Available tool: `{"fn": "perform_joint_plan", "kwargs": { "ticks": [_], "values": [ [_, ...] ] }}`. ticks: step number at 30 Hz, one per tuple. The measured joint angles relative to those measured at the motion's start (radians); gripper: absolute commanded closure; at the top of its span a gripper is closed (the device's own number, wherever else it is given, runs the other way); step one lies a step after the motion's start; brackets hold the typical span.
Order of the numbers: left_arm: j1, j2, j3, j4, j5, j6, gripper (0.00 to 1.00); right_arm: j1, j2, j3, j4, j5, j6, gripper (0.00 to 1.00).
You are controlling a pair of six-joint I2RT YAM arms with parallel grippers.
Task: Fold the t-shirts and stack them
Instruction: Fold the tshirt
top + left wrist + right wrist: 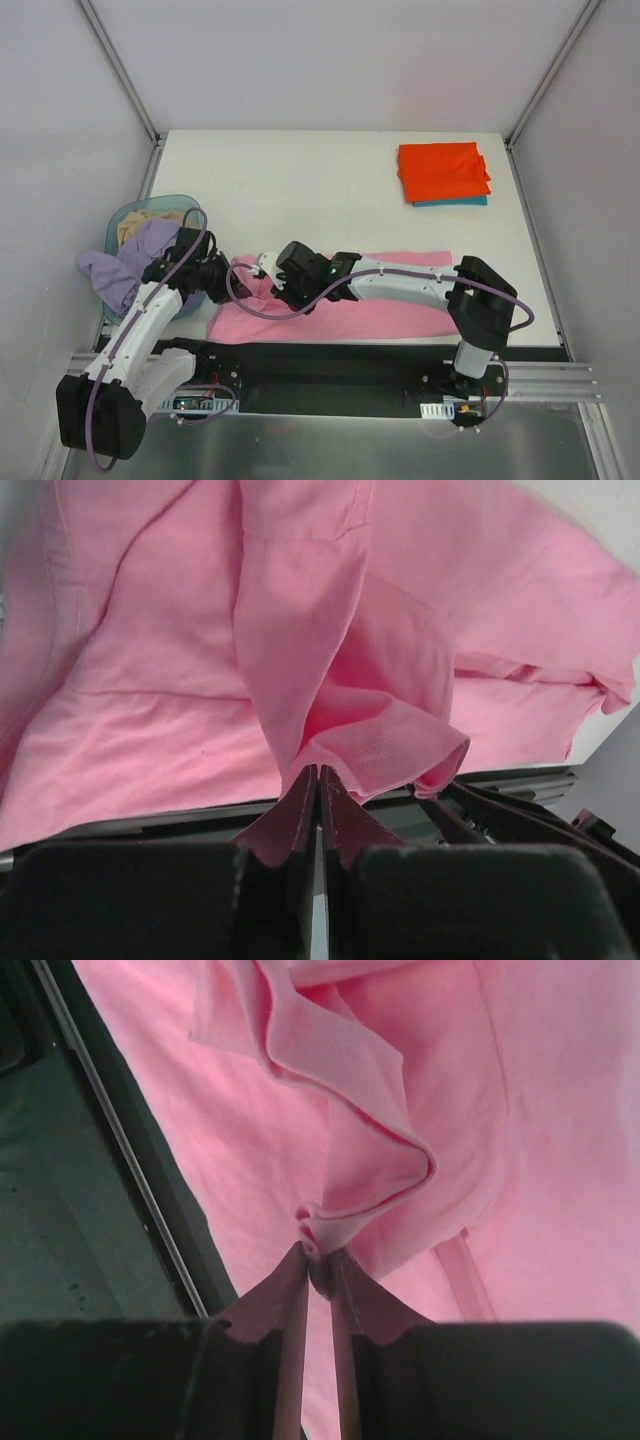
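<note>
Left gripper and right gripper are both reaching low, angling toward each other, each pinching the bright pink t-shirt sprawling along the counter's near edge, probably by sleeve folds.

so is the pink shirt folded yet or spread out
Not folded: the pink shirt lies spread along the near edge, one end pinched by the left hand and right hand.

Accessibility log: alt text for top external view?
Left gripper and right gripper pinch a bright pink t-shirt spread along the table's near edge. An orange-red t-shirt lies folded on a teal t-shirt far right; a lavender t-shirt drapes over the light-blue basket, left.
</note>
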Motion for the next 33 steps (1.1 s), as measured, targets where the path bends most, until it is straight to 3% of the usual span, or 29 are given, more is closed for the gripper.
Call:
{"fn": "perform_joint_plan", "kwargs": {
  "ticks": [4,6,8,9,11,13,15,16,21,26,32,33],
  "values": [
    [-0.001,-0.057,-0.015,-0.051,0.027,-0.003,1.0,0.0,-0.008,-0.025,-0.01,-0.023,0.003,0.77],
    [-0.006,-0.08,-0.031,-0.064,0.052,-0.002,1.0,0.0,-0.017,-0.043,-0.015,-0.034,0.012,0.66],
    [-0.014,-0.093,-0.055,-0.079,0.087,0.003,0.99,0.0,-0.028,-0.065,-0.021,-0.046,0.03,0.62],
    [-0.02,-0.097,-0.066,-0.09,0.101,0.006,0.86,0.0,-0.032,-0.074,-0.024,-0.05,0.035,0.6],
    [-0.027,-0.101,-0.093,-0.127,0.125,0.019,0.7,0.0,-0.047,-0.105,-0.03,-0.061,0.055,0.51],
    [-0.033,-0.102,-0.105,-0.176,0.148,0.042,0.39,0.0,-0.061,-0.128,-0.054,-0.061,0.073,0.44],
    [-0.033,-0.107,-0.101,-0.218,0.15,0.065,0.19,0.0,-0.074,-0.134,-0.085,-0.059,0.087,0.09],
    [-0.033,-0.109,-0.092,-0.245,0.149,0.077,0.02,0.0,-0.084,-0.134,-0.1,-0.056,0.098,0.03],
    [-0.033,-0.109,0.028,-0.316,0.148,0.109,0.01,-0.001,-0.182,-0.134,-0.16,0.014,0.113,0.03],
    [-0.034,-0.079,0.119,-0.247,0.147,0.108,0.01,-0.056,-0.272,-0.132,-0.19,0.121,0.148,0.03],
    [-0.137,0.112,0.256,-0.167,0.005,0.082,0.01,-0.214,-0.319,-0.141,-0.188,0.192,0.236,0.03],
    [-0.164,0.153,0.281,-0.156,-0.024,0.08,0.06,-0.233,-0.322,-0.148,-0.188,0.2,0.256,0.03]
  ]
}}
